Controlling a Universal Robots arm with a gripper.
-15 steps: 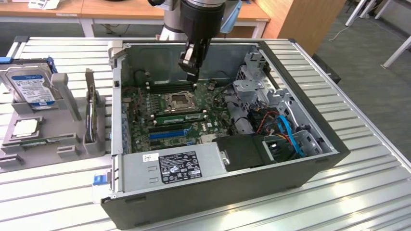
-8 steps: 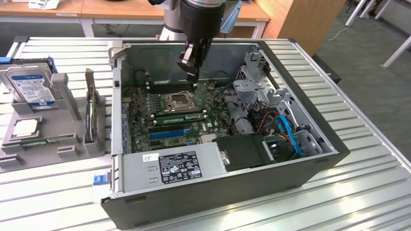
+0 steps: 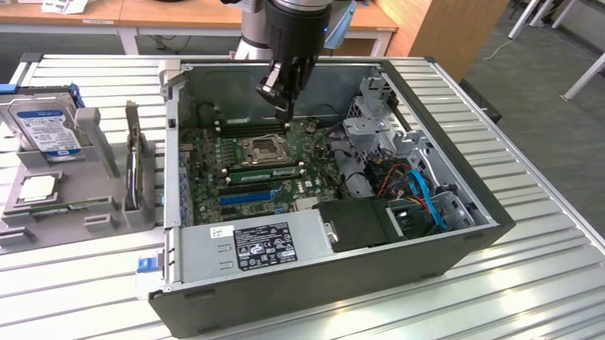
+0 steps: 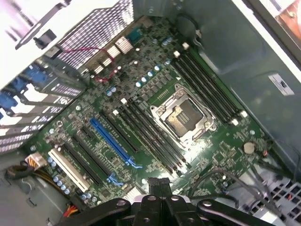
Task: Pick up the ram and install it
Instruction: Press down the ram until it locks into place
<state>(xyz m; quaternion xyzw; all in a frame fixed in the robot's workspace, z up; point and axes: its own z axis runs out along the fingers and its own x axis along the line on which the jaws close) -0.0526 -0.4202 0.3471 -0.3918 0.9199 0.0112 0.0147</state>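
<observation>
Fingers (image 3: 283,108) pressed together above motherboard (image 3: 255,166) | exterior: hard drive (image 3: 42,127) on holder | wrist: blue slot (image 4: 111,143)

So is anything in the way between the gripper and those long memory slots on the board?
Nothing visible. The gripper hangs high above the motherboard, about level with the top of the open case, and the long slots beside the processor socket lie uncovered. The cables sit off at the exterior view's right.
</observation>
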